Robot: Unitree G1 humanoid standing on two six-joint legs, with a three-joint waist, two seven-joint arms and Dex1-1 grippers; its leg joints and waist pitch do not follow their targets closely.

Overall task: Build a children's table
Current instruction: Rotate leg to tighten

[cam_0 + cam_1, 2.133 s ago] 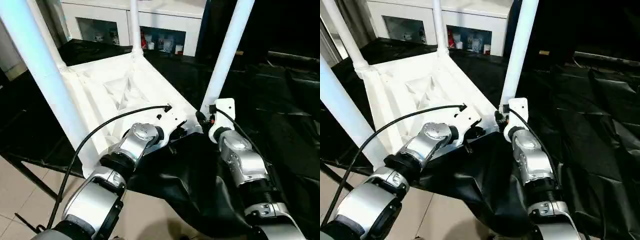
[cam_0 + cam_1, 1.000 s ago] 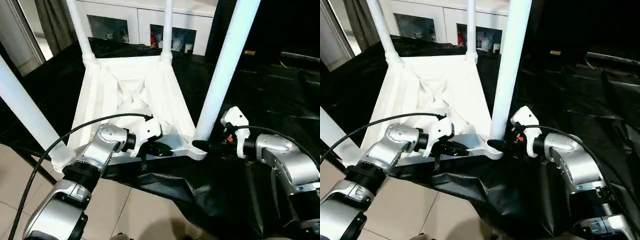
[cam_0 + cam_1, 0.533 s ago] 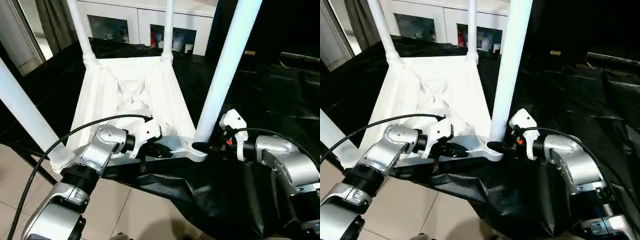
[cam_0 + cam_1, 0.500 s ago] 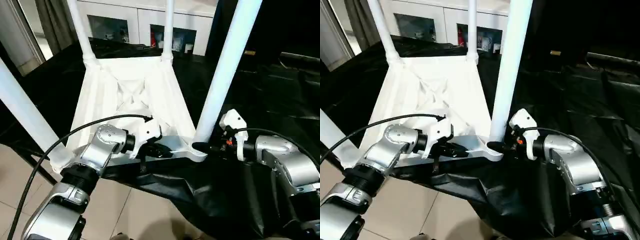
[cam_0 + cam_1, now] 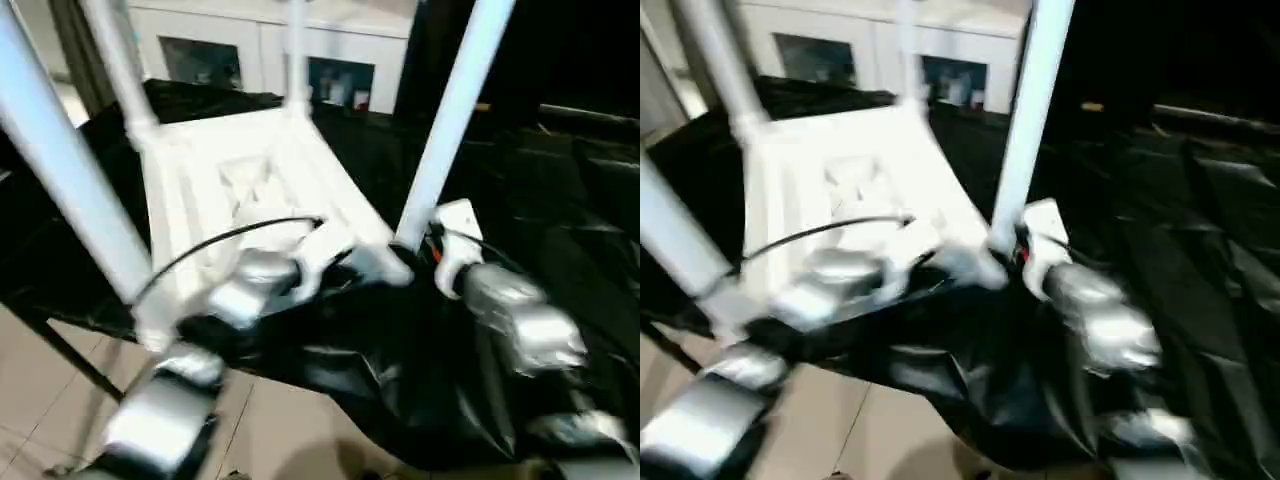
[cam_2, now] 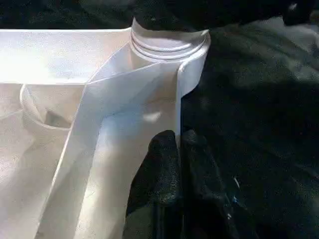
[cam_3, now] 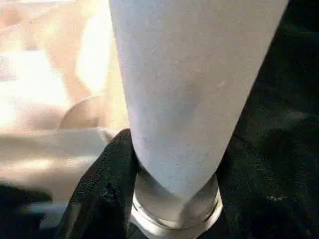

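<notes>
The tabletop lies upside down on the black sheet at its near edge, its legs standing up. My left tool is clenched on the tabletop's rim by the near corner socket. My right tool grasps the near right leg's base.

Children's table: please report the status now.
Left gripper shut on tabletop rim. Right gripper closed around near-right leg at its socket. All four legs standing. Nothing in the way.
</notes>
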